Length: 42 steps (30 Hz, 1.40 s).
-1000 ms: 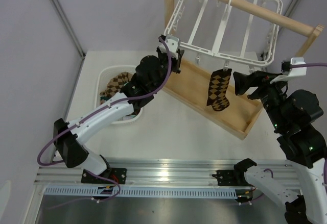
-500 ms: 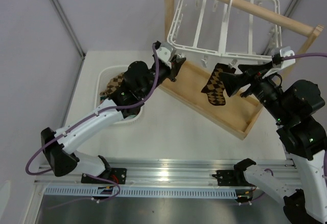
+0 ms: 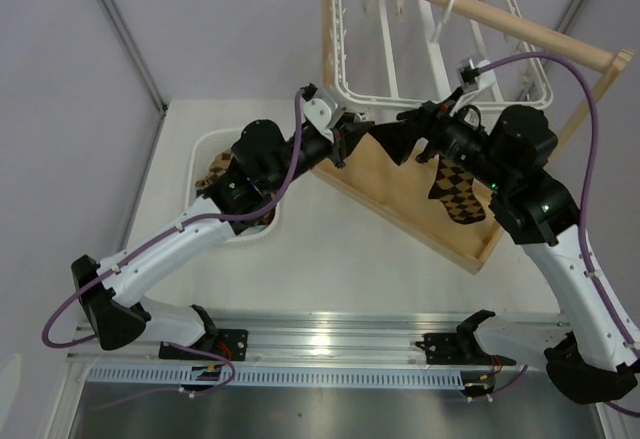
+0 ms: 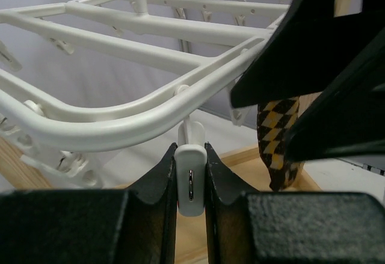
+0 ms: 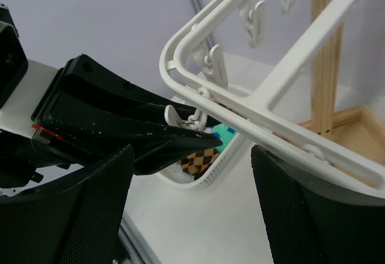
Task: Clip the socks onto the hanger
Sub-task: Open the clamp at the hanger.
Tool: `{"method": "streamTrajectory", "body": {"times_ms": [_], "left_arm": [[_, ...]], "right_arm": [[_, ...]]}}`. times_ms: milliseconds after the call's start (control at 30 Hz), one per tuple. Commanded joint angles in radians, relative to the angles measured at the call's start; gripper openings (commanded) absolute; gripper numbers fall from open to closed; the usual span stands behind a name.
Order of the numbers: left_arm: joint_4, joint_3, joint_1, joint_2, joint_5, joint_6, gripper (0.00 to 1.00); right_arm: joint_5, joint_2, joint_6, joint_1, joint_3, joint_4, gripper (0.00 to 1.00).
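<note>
The white hanger (image 3: 395, 87) hangs from the wooden rod. My left gripper (image 3: 350, 134) is shut on a small white clip (image 4: 191, 180) that dangles under the hanger's near corner rail (image 4: 120, 122). One brown-and-tan argyle sock (image 3: 458, 191) hangs from a clip further right, also in the left wrist view (image 4: 278, 138). My right gripper (image 3: 388, 141) stands open and empty just right of the left one. In the right wrist view, the left gripper's black fingers (image 5: 120, 132) and the clip (image 5: 179, 115) lie ahead of my right gripper (image 5: 189, 207). More socks (image 5: 204, 159) lie in the basket.
The white mesh basket (image 3: 205, 151) sits on the table at the left, under my left arm. The wooden stand's tray (image 3: 395, 204) lies under the hanger and its rod (image 3: 530, 29) runs across the top right. A post (image 5: 328, 53) rises beside the hanger.
My right arm has swung left from beside the hanging argyle sock to the left gripper's corner, its jaws narrowing slightly. The hanger has tilted back and the left arm has drawn back a little.
</note>
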Motion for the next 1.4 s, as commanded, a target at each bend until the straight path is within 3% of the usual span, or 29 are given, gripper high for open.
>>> {"method": "streamTrajectory", "body": {"times_ms": [0,333,533,933,1367], "left_arm": [[-0.013,0.051,-0.023,0.007,0.072,0.034,0.02],[-0.047,0.067,-0.029,0.015,0.124,0.064,0.03],[-0.033,0.044,-0.032,0.018,0.135,0.077,0.03],[-0.053,0.067,-0.061,0.034,0.167,0.129,0.03],[-0.080,0.064,-0.061,0.008,0.104,0.084,0.03]], "right_arm": [[0.051,0.029,0.020,0.034,0.036,0.083,0.81],[0.098,0.077,0.064,0.056,0.020,0.151,0.80],[0.158,0.046,0.147,0.056,-0.023,0.217,0.76],[0.166,0.087,0.150,0.074,-0.033,0.245,0.70],[0.215,0.086,0.112,0.082,-0.056,0.197,0.32]]}}
